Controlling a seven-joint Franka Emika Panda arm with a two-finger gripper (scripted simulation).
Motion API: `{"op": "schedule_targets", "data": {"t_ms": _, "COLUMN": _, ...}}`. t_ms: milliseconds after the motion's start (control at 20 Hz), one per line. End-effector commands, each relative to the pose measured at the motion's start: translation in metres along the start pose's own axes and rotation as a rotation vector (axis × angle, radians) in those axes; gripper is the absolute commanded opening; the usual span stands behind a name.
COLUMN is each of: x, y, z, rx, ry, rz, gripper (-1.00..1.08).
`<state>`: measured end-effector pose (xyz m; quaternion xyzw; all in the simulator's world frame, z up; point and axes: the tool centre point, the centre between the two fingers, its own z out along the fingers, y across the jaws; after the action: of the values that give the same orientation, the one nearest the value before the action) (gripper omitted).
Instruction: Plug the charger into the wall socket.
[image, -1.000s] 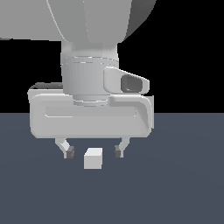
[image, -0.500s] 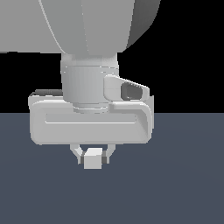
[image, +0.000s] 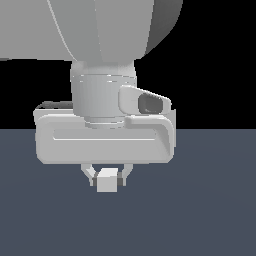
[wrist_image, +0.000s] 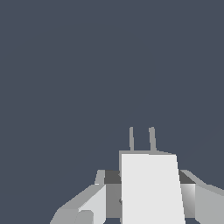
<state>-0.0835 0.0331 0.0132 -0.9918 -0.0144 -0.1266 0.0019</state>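
Exterior view showed us, largest first, the arm's pale body (image: 100, 30) filling the upper part of the picture, then the wide hand housing (image: 105, 140) below it, over a plain dark blue-grey floor (image: 200, 215). We saw only the pale right edge of the wall socket, the rest hidden behind the hand, so we could not say how far off it was.

Below the housing the gripper (image: 107, 176) had its two fingers pressed in against the charger (image: 107, 181), one on each side, pinching it. We judged the cube to be held in this way so that it could be carried and steered as one piece with the hand. Whether it rested on the floor or hung just clear of it, we could not tell.

In the wrist view the charger (wrist_image: 151, 188) sat between the fingers (wrist_image: 92, 203), its broad white face turned to the camera. Two thin grey prongs (wrist_image: 141, 139) stood out from its far edge, pointing away from the hand over bare floor. We judged that this grip left the prongs free at the leading end, as insertion would require.

The cube lay centred between the fingertips, touching both, slightly below them in the exterior view. The grasp looked complete; the carry to the socket appeared not yet done.
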Motion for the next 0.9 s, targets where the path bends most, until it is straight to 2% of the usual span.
{"op": "schedule_targets", "data": {"t_ms": 0, "x": 0.004, "y": 0.002, "z": -0.002, "rx": -0.003, "ry": 0.001, "rz": 0.013, "gripper": -1.0}}
{"op": "schedule_targets", "data": {"t_ms": 350, "x": 0.03, "y": 0.02, "z": -0.017, "rx": -0.024, "ry": 0.001, "rz": 0.105, "gripper": -1.0}}
{"op": "schedule_targets", "data": {"t_ms": 850, "x": 0.083, "y": 0.07, "z": -0.053, "rx": -0.079, "ry": 0.002, "rz": 0.317, "gripper": -1.0}}
